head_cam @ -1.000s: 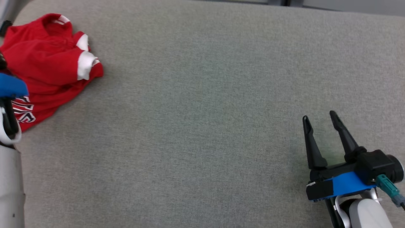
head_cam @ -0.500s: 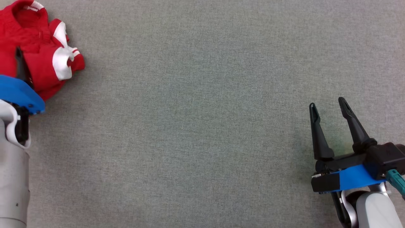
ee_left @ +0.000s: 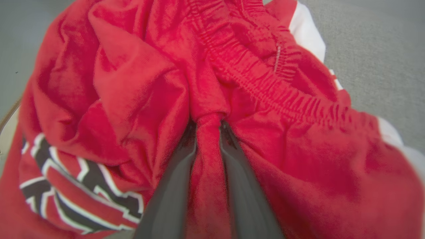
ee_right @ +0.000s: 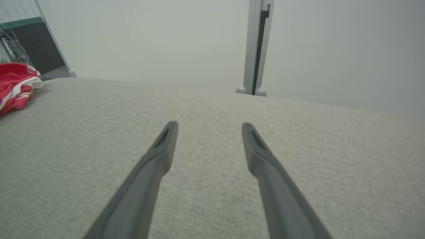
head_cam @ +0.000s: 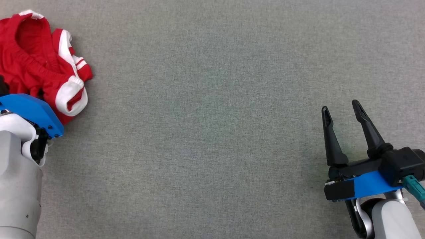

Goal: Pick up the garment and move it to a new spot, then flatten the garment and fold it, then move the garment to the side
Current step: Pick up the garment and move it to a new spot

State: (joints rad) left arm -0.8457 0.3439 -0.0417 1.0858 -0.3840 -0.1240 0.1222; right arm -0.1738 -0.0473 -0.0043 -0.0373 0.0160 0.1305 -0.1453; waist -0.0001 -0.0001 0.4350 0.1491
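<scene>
pinching a fold of the red garment (head_cam: 33, 63) at the upper left of the head view, the left gripper (ee_left: 208, 124) has its fingers narrow around cloth; the right gripper (head_cam: 340, 106), lower right, holds its fingers wide.

1. One crumpled red cloth garment (head_cam: 36, 63) with white bands and black-and-white lettering.
2. Two blue-and-black grippers: the left gripper (ee_left: 209, 124) and the right gripper (head_cam: 340, 107).
3. Four long dark fingers (ee_right: 146, 179), two on each gripper.
4. One grey woven fabric surface (head_cam: 212, 132).
5. One pale upright post (ee_right: 254, 46) against the wall.
6. One dark cabinet (ee_right: 36, 43) with a green top.
</scene>
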